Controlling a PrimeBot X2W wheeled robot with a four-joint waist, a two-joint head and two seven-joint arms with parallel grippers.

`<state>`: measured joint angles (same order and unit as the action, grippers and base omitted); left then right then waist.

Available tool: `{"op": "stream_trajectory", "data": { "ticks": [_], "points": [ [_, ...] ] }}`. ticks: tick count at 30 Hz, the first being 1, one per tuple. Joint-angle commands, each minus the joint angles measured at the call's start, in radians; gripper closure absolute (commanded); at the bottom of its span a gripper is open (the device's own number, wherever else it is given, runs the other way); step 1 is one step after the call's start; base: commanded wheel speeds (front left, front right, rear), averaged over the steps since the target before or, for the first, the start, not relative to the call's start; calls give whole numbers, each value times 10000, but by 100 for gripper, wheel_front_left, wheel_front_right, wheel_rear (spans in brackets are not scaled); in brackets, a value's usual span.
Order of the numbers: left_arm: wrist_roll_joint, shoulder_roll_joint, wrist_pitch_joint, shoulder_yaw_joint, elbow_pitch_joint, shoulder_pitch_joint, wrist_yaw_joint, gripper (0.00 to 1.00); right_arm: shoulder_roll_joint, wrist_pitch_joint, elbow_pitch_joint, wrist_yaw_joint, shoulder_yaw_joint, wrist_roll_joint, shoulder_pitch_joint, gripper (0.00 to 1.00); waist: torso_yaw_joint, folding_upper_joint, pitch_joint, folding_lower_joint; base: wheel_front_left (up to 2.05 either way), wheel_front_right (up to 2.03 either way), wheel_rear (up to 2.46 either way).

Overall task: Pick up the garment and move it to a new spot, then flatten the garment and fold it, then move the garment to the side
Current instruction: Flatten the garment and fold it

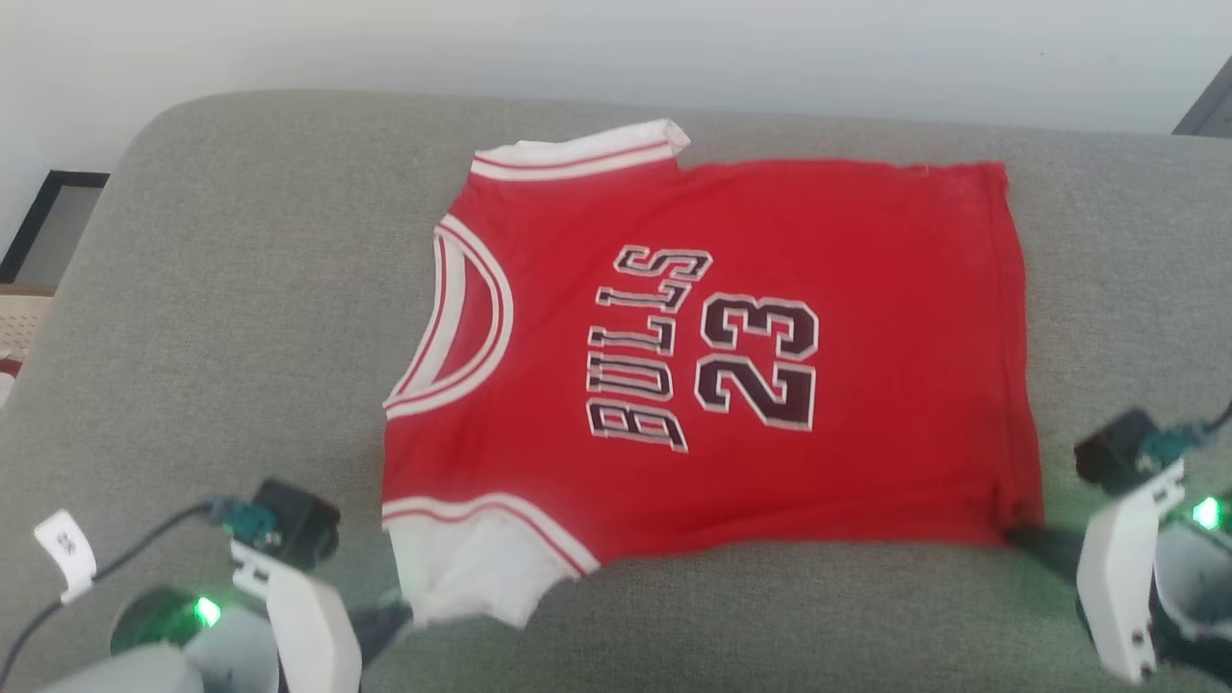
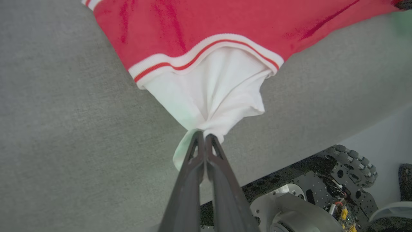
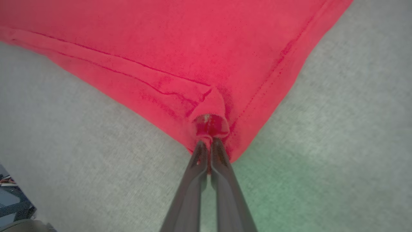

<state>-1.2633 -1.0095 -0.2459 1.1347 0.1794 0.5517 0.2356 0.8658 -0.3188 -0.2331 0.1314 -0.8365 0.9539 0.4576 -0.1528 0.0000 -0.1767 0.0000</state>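
Where the one red jersey shirt with white sleeves [image 1: 712,356] lies spread out flat, with its dark "BULLS 23" letters facing up, there is a big soft grey cloth cushion [image 1: 241,318] under it and a pale wall [image 1: 616,48] behind. Two sets of long dark fingers hold the shirt. The left fingers [image 2: 191,180] are pinched tight on the bunched white sleeve at the near edge, and the right fingers [image 3: 193,187] are pinched tight on the red bottom corner, which is rolled up a bit.
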Motion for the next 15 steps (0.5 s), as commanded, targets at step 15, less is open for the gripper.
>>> {"op": "stream_trajectory", "data": {
  "ticks": [15],
  "points": [
    [-236, -1151, -253, -204, 1543, -247, 1165, 100, 817, -128, 1845, -12, 1026, 616, -1913, 100, 343, 0, -187, 0, 0, 0, 0]
  ]
}}
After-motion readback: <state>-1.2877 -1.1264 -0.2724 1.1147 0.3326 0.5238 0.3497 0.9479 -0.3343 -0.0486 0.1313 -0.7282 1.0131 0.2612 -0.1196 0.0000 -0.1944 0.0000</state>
